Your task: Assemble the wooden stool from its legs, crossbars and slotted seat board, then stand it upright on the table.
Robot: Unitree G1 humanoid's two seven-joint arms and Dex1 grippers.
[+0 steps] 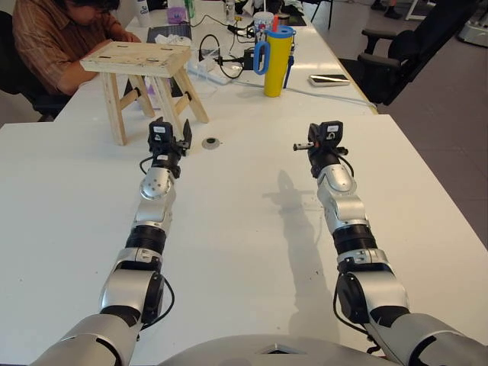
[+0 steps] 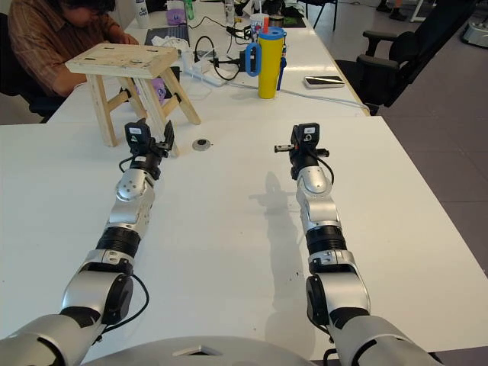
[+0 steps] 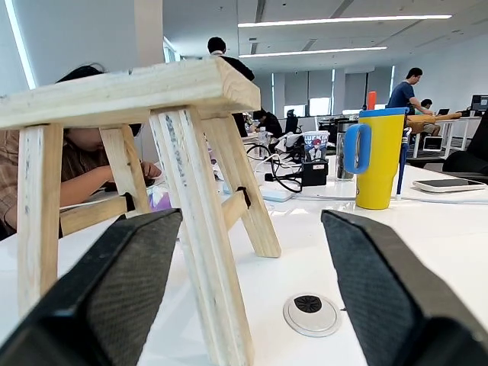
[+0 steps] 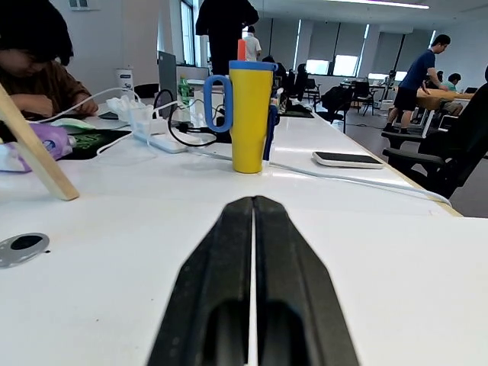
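The wooden stool (image 1: 137, 58) stands upright and assembled at the far left of the white table (image 1: 244, 229), slotted seat board on top, legs and crossbars below. My left gripper (image 1: 174, 133) is open just in front of the stool's near right leg (image 3: 200, 252). In the left wrist view that leg stands a little ahead of the two black pads (image 3: 114, 282) and touches neither. My right gripper (image 1: 316, 143) hovers over bare table to the right, shut with nothing held; its fingers (image 4: 221, 259) are pressed together.
A round cable grommet (image 1: 211, 142) sits in the table between the grippers. Farther back stand a yellow tumbler with a blue handle (image 1: 277, 61), a phone (image 1: 329, 79), cables with a charger (image 1: 229, 59) and a laptop (image 1: 169, 33). An office chair (image 1: 396, 53) is past the table's right edge.
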